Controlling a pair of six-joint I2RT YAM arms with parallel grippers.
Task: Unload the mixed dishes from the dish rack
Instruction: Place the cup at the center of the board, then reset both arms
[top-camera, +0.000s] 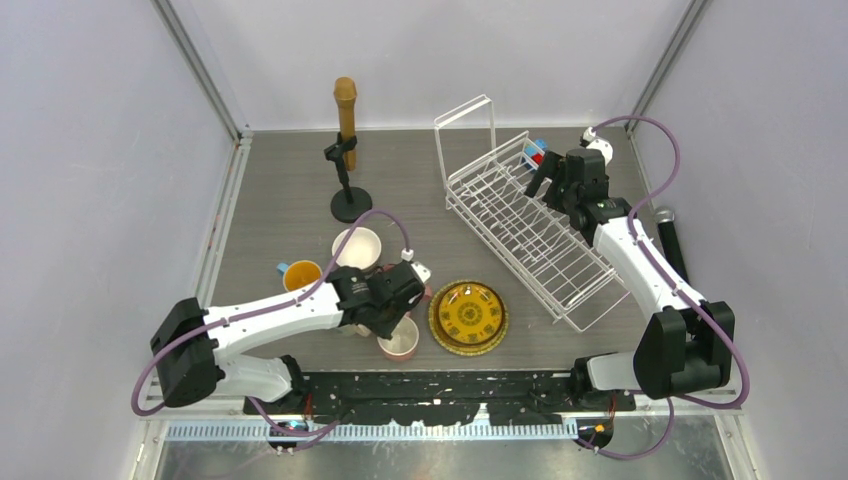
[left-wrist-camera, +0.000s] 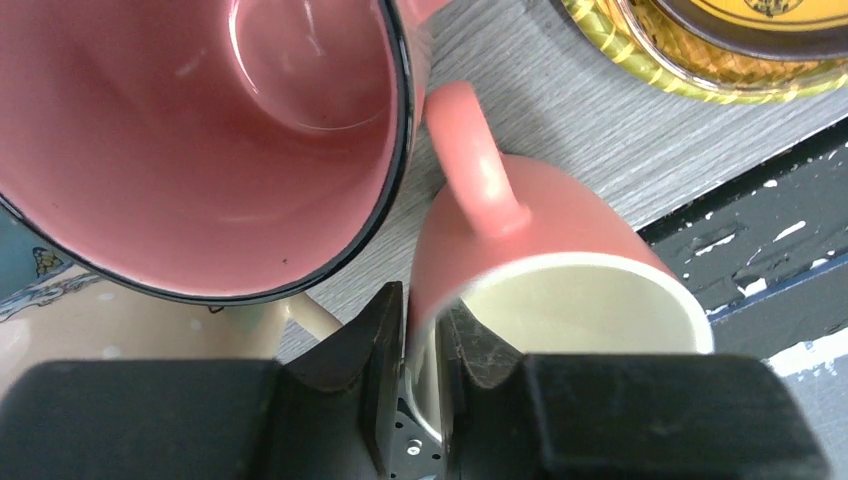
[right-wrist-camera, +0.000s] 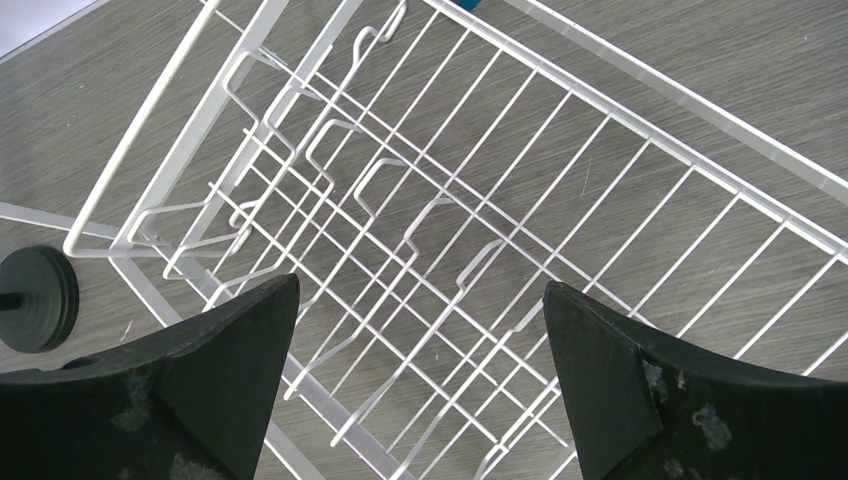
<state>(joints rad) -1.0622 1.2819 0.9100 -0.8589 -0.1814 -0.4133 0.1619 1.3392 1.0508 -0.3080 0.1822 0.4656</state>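
Observation:
My left gripper (top-camera: 398, 312) is shut on the rim of a pink mug with a cream inside (top-camera: 399, 338), one finger inside and one outside (left-wrist-camera: 425, 320). The mug (left-wrist-camera: 540, 225) is near the table's front, beside a larger pink mug with a black rim (left-wrist-camera: 200, 130). The yellow-orange plates (top-camera: 468, 316) lie stacked to its right. A cream mug (top-camera: 357, 248) and a yellow-lined cup (top-camera: 301, 275) stand behind. My right gripper (top-camera: 553, 182) is open and empty above the far end of the white dish rack (top-camera: 520, 225). Only bare wires (right-wrist-camera: 450, 200) show between its fingers (right-wrist-camera: 420, 300).
A brown microphone (top-camera: 346, 110) on a black stand stands at the back centre; its round base (right-wrist-camera: 35, 298) shows in the right wrist view. A small blue and red object (top-camera: 535, 152) sits at the rack's far end. A black microphone (top-camera: 670, 235) lies at the right wall.

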